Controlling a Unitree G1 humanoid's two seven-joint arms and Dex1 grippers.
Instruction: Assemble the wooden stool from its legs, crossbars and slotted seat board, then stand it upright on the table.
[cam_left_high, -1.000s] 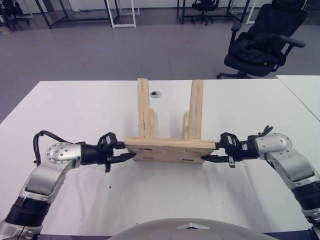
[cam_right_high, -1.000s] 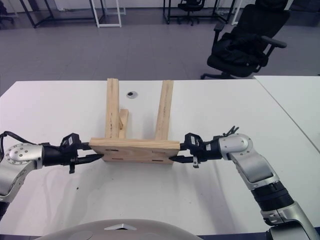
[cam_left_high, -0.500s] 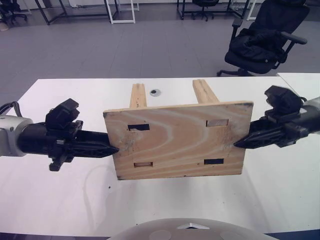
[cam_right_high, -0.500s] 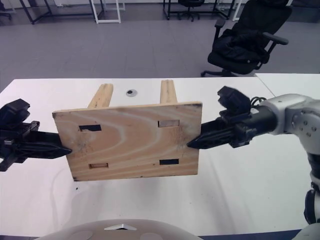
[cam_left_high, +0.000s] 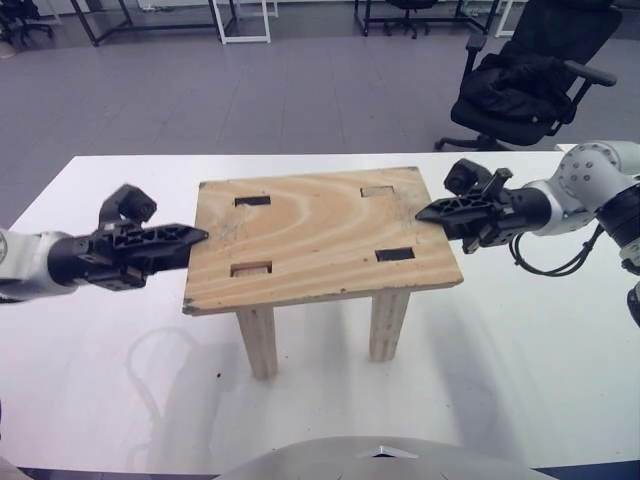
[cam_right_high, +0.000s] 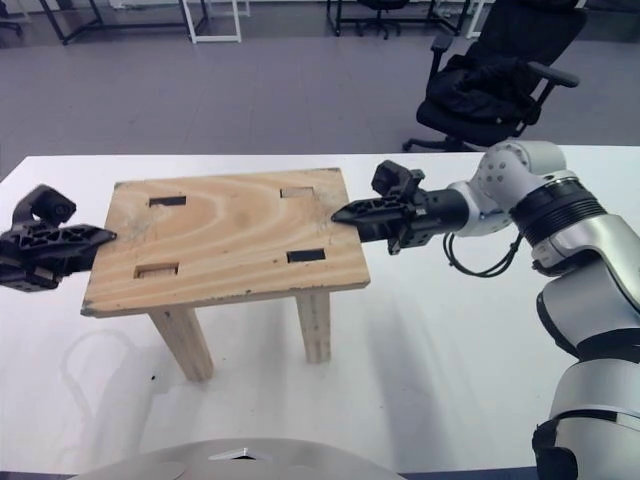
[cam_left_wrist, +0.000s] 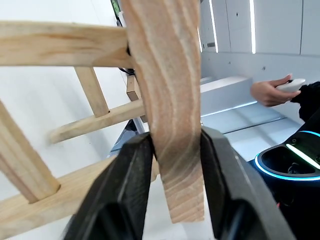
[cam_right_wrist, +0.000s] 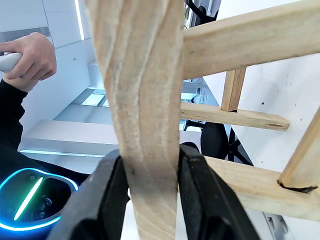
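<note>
The wooden stool is assembled and upright, its slotted seat board (cam_left_high: 315, 235) level over two front legs (cam_left_high: 257, 340) (cam_left_high: 388, 322). The leg ends are at the white table (cam_left_high: 520, 340); I cannot tell if they touch it. My left gripper (cam_left_high: 195, 238) is shut on the board's left edge, and my right gripper (cam_left_high: 425, 213) is shut on its right edge. In the left wrist view black fingers (cam_left_wrist: 125, 190) clamp the board edge (cam_left_wrist: 170, 100), with crossbars (cam_left_wrist: 95, 122) beyond. The right wrist view has its fingers (cam_right_wrist: 107, 200) pinching the board (cam_right_wrist: 142, 100).
A black office chair (cam_left_high: 530, 75) stands on the floor behind the table's far right corner. A second white table (cam_right_high: 600, 160) adjoins on the right. Bare table top lies all around the stool.
Both grippers lifted the stool off its side, swung the seat board up towards me, then turned it level. It now stands with legs down.
</note>
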